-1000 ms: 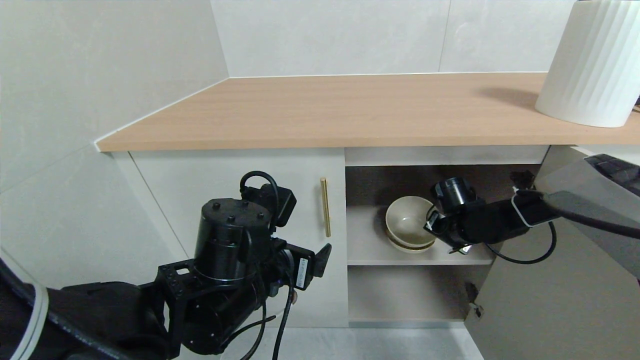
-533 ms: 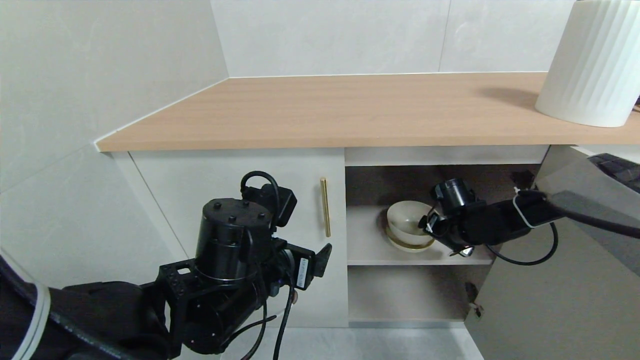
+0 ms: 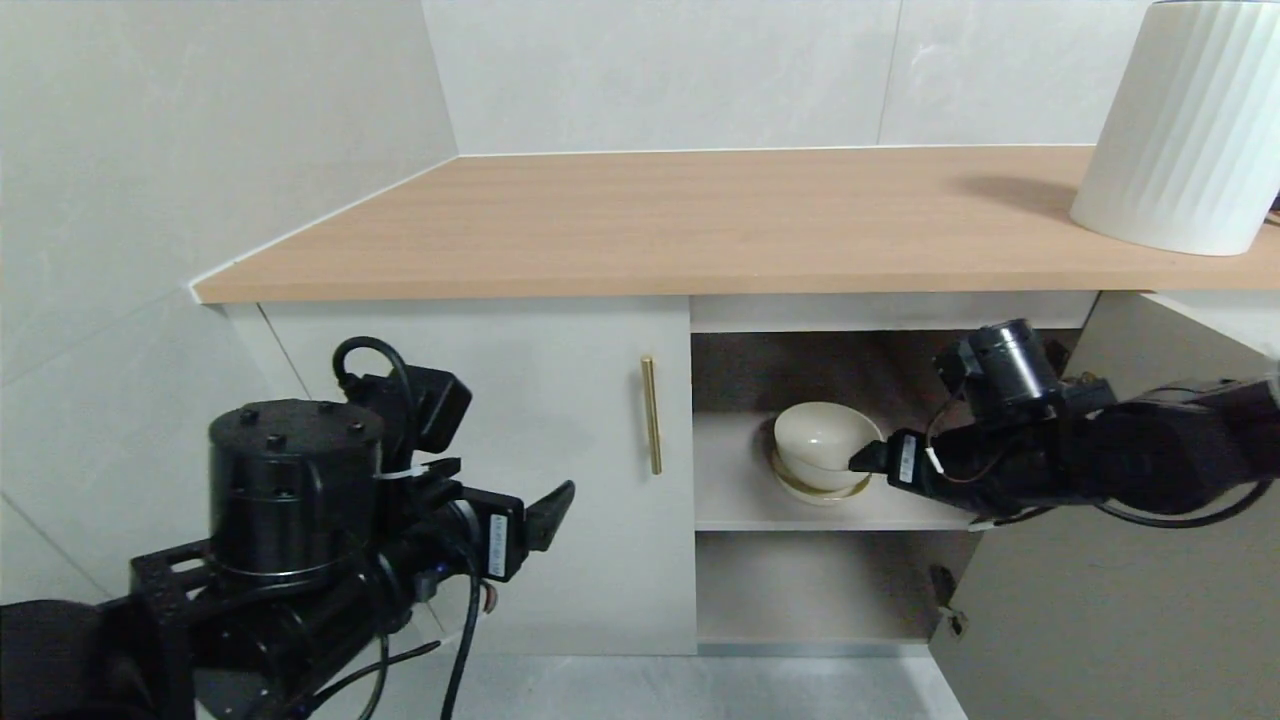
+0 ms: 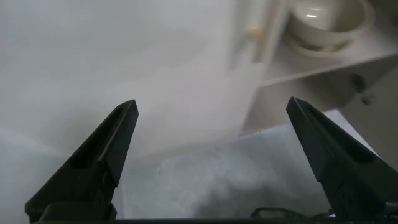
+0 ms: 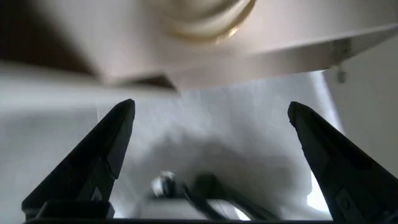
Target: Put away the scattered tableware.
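Cream bowl (image 3: 822, 445) sits upright, resting on a shallow dish (image 3: 812, 492), on the upper shelf (image 3: 735, 500)

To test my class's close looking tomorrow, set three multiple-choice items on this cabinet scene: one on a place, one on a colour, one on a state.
1. Where do the stacked bowl and dish sit? A countertop; B the cabinet's upper shelf; C floor.
2. What colour is the closed door's handle? A black; B gold; C red.
3. How is the right gripper? A shut on a bowl; B shut, empty; C open.
Answers: B, they rest inside the open cabinet; B, the bar is brassy gold; C, its fingers stand spread apart.
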